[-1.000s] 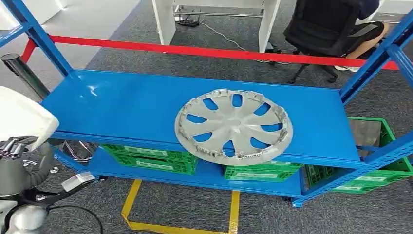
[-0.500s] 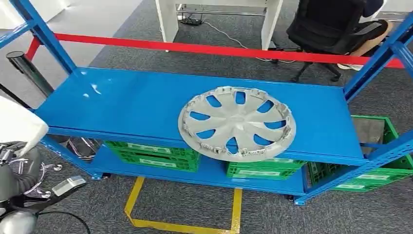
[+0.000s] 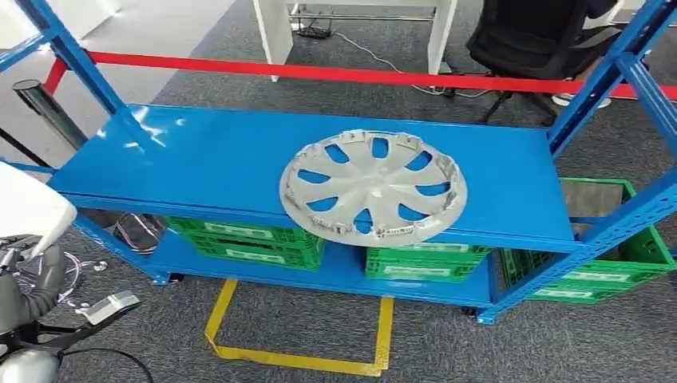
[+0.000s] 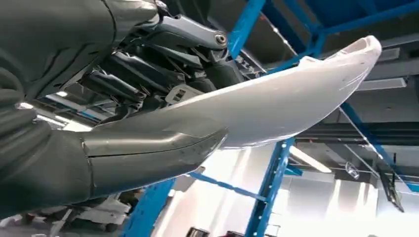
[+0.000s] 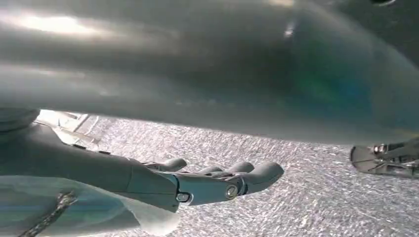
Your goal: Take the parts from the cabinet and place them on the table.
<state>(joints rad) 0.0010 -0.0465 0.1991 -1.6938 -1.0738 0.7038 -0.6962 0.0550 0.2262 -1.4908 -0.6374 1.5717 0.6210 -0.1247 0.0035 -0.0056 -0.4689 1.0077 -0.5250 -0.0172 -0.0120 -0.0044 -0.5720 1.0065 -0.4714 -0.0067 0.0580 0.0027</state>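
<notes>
A silver wheel cover [image 3: 373,187] lies flat on the blue cabinet shelf [image 3: 199,167], right of its middle and near the front edge. My left hand [image 4: 123,123] grips a white curved part [image 4: 296,98], the thumb pressed on one face and the dark fingers on the other. That white part [image 3: 28,206] also appears in the head view, low at the left, in front of the shelf's left end. My right hand [image 5: 197,182] hangs over grey carpet with its fingers stretched out and nothing in them.
Green crates [image 3: 255,239] [image 3: 423,262] [image 3: 607,271] stand on the lower shelf and at the right end. Blue uprights [image 3: 607,80] frame the cabinet, and a red belt runs behind it. Yellow floor tape [image 3: 295,359] lies in front. Behind are a black office chair [image 3: 535,36] and a white desk [image 3: 271,32].
The whole picture has shifted as the camera moved; the wheel cover keeps its place on the shelf. The white part in my left hand sits lower and further left in the picture.
</notes>
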